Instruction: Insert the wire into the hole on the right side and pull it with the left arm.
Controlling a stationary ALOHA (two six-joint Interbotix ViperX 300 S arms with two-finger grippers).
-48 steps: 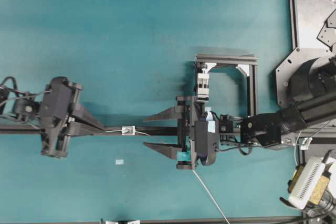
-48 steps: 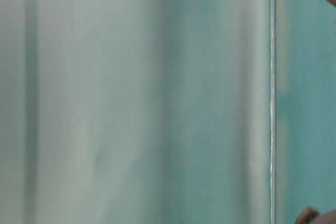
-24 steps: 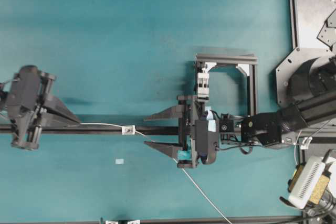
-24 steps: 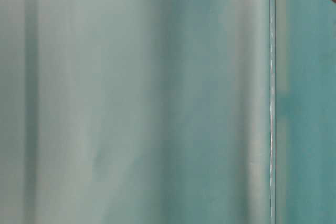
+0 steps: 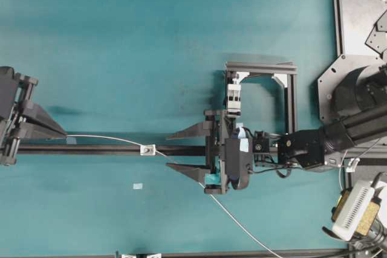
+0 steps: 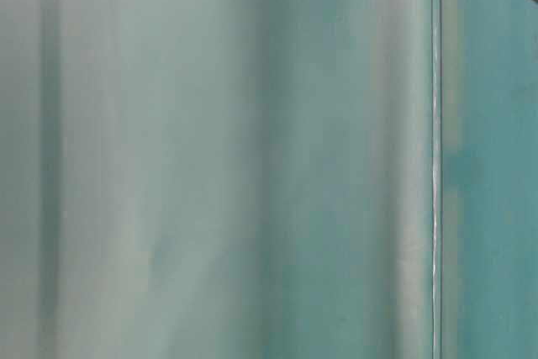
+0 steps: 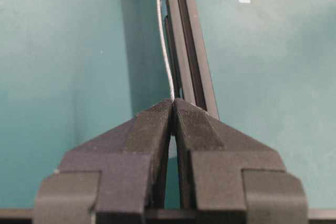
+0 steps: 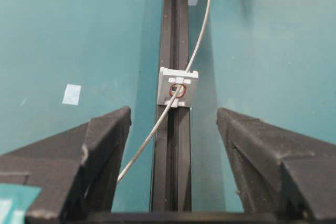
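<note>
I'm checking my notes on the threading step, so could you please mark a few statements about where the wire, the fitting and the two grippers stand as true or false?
1. The wire passes through the hole in the small square fitting. True.
2. The left gripper is open and empty. False: its jaws are shut on the wire's end.
3. The right gripper grips the wire. False: its jaws stand wide open, one on each side of the black rail.
4. The fitting sits on the black rail. True.
5. The wire lies straight between the left gripper and the fitting. False: it bows in a gentle curve.
</note>
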